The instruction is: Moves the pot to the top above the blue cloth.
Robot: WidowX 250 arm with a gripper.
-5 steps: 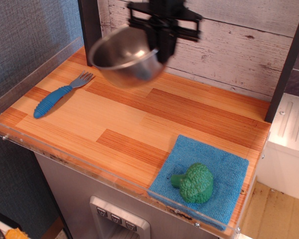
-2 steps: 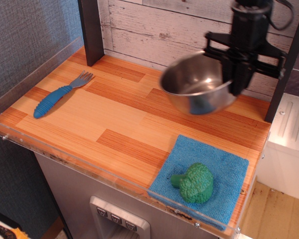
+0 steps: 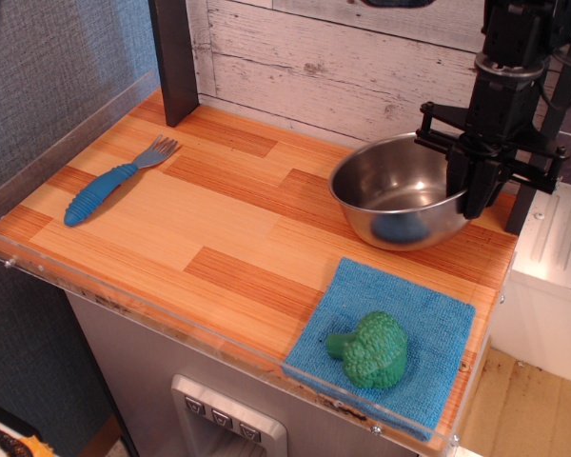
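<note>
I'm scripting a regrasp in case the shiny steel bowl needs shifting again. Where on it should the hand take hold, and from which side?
Take the round stainless-steel bowl by its thin rim, from above, one finger inside the wall and one outside. It has no handles and its curved, smooth sides offer little else. The right rim looks best: the hand is already there, and the blue terry cloth lies near the front.

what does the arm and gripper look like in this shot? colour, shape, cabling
The gripper is all matte black: a flat horizontal crossbar with two narrow fingers hanging below it. Above sits a black cylindrical wrist with a lighter grey ring, and a thin black cable loops beside it at the upper right. No markings or labels are legible.
</note>
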